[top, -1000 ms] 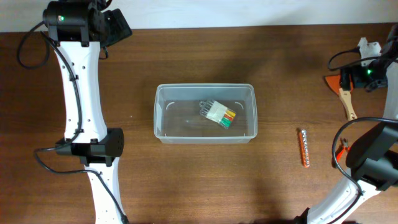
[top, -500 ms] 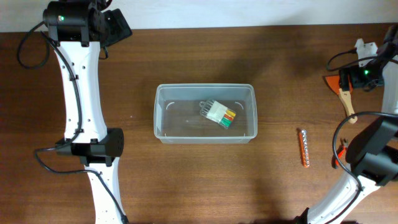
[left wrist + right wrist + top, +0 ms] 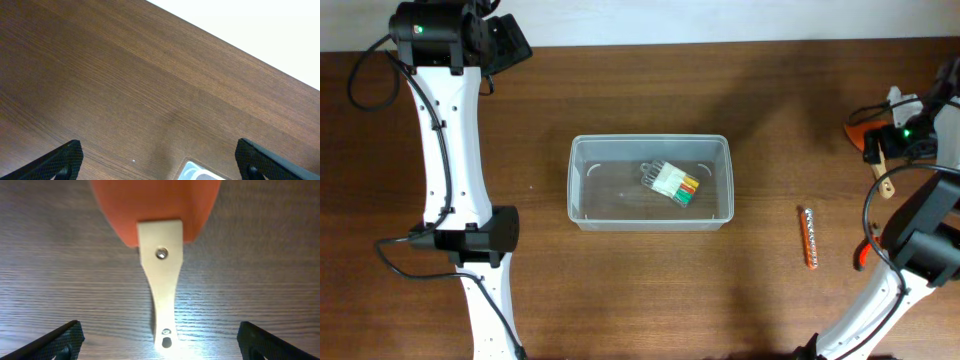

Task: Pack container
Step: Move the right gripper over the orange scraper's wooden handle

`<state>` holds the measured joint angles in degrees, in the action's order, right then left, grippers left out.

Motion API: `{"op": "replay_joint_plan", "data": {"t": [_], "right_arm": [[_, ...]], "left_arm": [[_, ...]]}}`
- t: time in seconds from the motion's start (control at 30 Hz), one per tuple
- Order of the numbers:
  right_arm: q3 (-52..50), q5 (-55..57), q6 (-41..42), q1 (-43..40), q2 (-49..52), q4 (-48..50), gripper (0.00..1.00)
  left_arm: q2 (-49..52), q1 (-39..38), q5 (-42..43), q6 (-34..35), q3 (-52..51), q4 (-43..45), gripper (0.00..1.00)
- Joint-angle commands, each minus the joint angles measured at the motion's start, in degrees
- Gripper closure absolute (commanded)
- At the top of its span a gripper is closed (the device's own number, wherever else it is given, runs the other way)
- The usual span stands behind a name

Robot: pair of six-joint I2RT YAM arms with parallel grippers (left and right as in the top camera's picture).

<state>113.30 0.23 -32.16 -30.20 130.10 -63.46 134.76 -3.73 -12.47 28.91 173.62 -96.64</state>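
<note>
The clear plastic container (image 3: 582, 170) stands mid-table and holds a white tool holder with coloured ends (image 3: 674, 183). One corner of the container (image 3: 196, 172) shows in the left wrist view. My left gripper (image 3: 505, 45) is open and empty, high over the far left of the table (image 3: 157, 167). My right gripper (image 3: 902, 130) is open at the far right, directly above an orange-bladed spatula with a pale wooden handle (image 3: 883, 172). In the right wrist view the spatula's handle (image 3: 161, 290) lies centred between my open fingers (image 3: 160, 347), not gripped.
An orange, ridged tool (image 3: 809, 237) lies on the table right of the container. A red-handled item (image 3: 865, 252) is partly hidden by the right arm's base. The white left arm (image 3: 450, 150) stretches along the left side.
My right gripper has shifted a little toward the table's front, over the spatula. The left arm, container and other tools have not moved.
</note>
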Motion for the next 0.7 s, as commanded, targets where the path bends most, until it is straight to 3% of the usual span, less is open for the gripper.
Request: {"op": "replay_joint_plan", "data": {"t": [0.0,0.67], "right_arm": [[0.0,0.2,-0.2,-0.1,1.6,-0.2,0.01],[0.0,0.2,2.6,0.1,6.0,2.2,0.01]], "left_arm": [[-1.4,0.2,-0.5,-0.5,0.6,0.0,0.01],[-1.4,0.2,-0.5,-0.5,0.6,0.0,0.01]]}}
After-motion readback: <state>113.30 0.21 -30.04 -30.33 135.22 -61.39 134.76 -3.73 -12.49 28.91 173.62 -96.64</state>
